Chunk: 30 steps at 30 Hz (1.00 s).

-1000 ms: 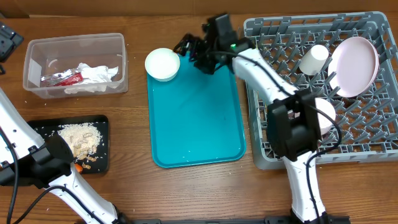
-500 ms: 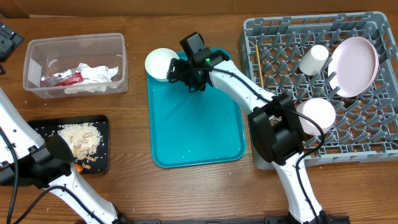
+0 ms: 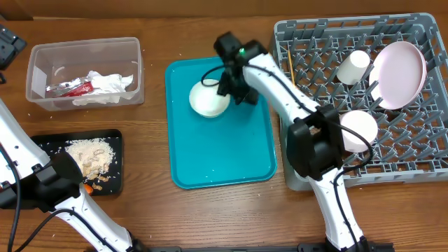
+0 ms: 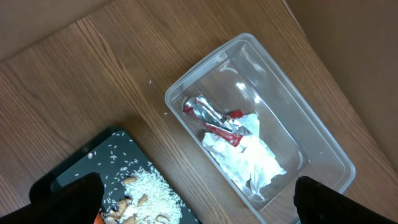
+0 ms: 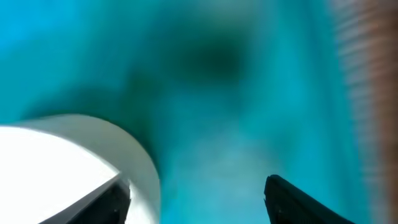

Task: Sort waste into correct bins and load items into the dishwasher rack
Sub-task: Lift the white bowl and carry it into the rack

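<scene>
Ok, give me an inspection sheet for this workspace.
Surface: wooden table.
Job's things: one bowl on the teal tray; cup, plate, second bowl and chopstick in the rack; napkin and wrapper in the clear tub; crumbs and carrot on the black tray; fork not seen.
Clutter: nothing seen.
Hands: left hand open, empty; right hand open at the first bowl's rim.
Cables: black leads along both arms.
Surroundings: left gripper over the table's far-left edge.

A brown wood-grain table point(image 3: 210, 217) fills the overhead view under soft, even light; a plain tan board point(image 3: 140, 8) lines the table's far edge; the robot's left gripper hovers above the table's far-left corner.
</scene>
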{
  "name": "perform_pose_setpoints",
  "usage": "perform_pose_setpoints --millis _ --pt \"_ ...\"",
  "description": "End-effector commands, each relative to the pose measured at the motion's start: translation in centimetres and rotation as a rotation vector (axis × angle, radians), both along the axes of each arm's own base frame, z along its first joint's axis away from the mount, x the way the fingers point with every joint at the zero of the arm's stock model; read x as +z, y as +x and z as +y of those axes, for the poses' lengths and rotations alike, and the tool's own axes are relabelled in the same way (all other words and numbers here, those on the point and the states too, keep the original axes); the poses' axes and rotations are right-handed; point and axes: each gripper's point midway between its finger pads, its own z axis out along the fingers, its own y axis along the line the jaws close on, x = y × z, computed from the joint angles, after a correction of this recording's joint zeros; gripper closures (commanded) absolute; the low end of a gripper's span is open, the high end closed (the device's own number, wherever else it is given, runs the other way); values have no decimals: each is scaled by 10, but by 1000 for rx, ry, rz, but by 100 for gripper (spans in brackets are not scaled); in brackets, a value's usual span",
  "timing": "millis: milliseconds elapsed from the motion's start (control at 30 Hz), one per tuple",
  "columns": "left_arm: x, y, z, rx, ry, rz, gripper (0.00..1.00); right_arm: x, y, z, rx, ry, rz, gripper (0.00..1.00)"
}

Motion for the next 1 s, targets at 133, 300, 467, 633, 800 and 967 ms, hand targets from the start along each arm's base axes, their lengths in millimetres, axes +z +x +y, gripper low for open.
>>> perform_pose_setpoints --millis 133,300,467,633,800,967 --pt "-3 3 0 10 -1 2 0 116 29 -13 72 -38 -247 13" --pt "-3 3 -1 10 -2 3 0 117 25 73 463 179 -303 21" --pt "-3 3 -1 9 -2 2 0 66 4 95 610 78 -210 23" --pt "-3 3 -1 9 -2 2 0 29 -17 116 761 25 -144 29" --pt "-3 3 -1 9 -2 2 0 18 -24 115 775 -53 -129 33" --pt "-3 3 -1 9 -2 2 0 -5 -30 105 774 -91 -69 34"
